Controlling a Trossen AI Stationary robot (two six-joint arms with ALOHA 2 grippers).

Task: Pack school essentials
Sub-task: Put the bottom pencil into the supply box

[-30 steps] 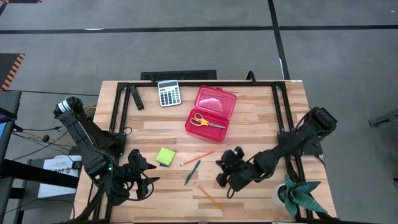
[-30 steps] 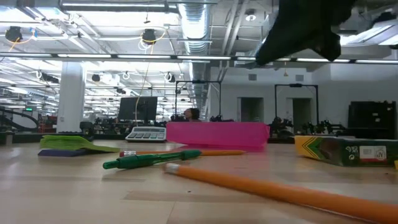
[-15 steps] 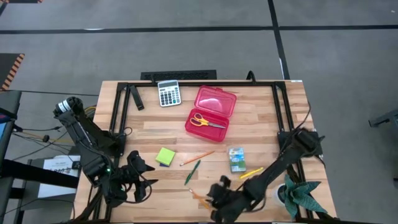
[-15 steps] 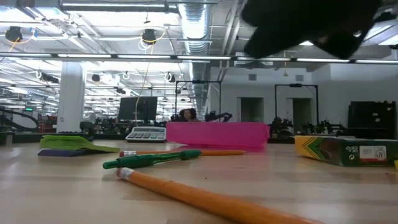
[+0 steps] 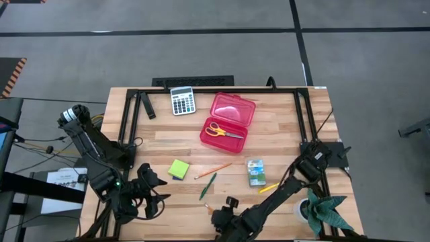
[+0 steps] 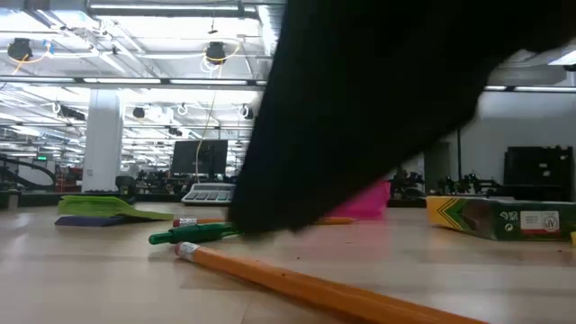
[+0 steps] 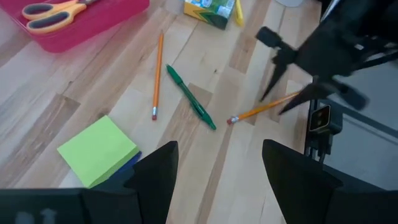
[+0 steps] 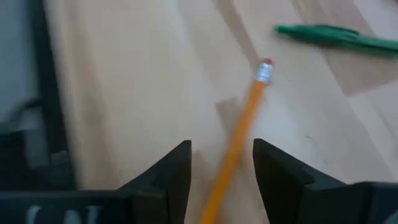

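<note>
Now the right gripper [image 5: 225, 216] is seen at the lower centre of the high view, having swung leftward from beside the small green-blue carton [image 5: 255, 172], which was uncovered half a second ago. In the low view, the orange pencil [image 6: 306, 286] is now partly blocked by the dark arm. The right gripper's fingers [image 8: 168, 174] are parted and nothing is clenched; the pencil is seen lying on the wooden table [image 5: 282, 128] between them. The dark green pen [image 5: 207, 185] lies just beyond the eraser end. The left gripper [image 5: 153, 191] is held released at the lower left, near the lime-green sticky-note pad [image 5: 178, 169]. Yellow-handled scissors [image 5: 223, 132] rest in the red case [image 5: 232, 107].
</note>
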